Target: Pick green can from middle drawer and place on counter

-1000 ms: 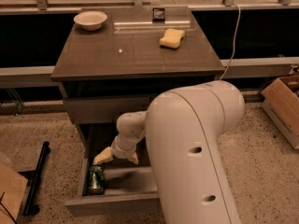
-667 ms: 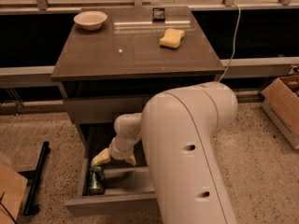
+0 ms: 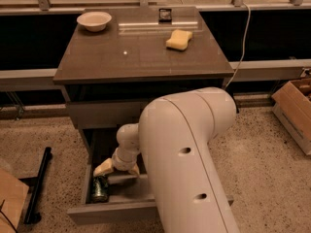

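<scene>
Middle drawer pulled out under the upper drawer front, green can sits inside it at the front left corner, close to the left wall, just behind the drawer front. Can't tell if the can is upright or lying

White arm fills the lower centre of the view and reaches down into the drawer. Gripper is inside the drawer, just behind and slightly right of the can, no contact visible. Pale yellow fingers spread apart, one toward the left wall above the can, the other to the right, nothing between them

Counter holds a yellow sponge right of centre, a white bowl at back left, a small black object at the back edge. Cardboard box on the speckled floor to the right, black bar on the floor left of the drawer
</scene>
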Controlling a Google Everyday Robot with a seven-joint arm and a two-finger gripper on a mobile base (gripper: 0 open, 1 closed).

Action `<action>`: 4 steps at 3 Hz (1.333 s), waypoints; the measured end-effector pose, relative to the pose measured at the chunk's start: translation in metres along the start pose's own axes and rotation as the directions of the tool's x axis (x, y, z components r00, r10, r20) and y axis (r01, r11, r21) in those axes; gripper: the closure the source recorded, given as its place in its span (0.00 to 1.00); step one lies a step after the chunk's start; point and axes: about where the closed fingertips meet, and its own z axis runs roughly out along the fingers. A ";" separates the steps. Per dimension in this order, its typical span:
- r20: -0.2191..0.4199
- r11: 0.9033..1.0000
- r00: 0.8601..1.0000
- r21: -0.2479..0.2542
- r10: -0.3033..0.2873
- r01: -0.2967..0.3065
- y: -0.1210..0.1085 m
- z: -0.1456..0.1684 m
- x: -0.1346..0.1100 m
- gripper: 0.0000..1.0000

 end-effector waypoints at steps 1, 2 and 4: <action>-0.016 1.000 1.000 0.010 0.005 -0.004 0.002 0.011 0.002 0.00; -0.029 0.999 1.000 0.034 0.007 -0.006 0.002 0.019 0.004 0.00; -0.038 0.992 0.998 0.120 0.042 -0.037 -0.006 0.038 0.011 0.00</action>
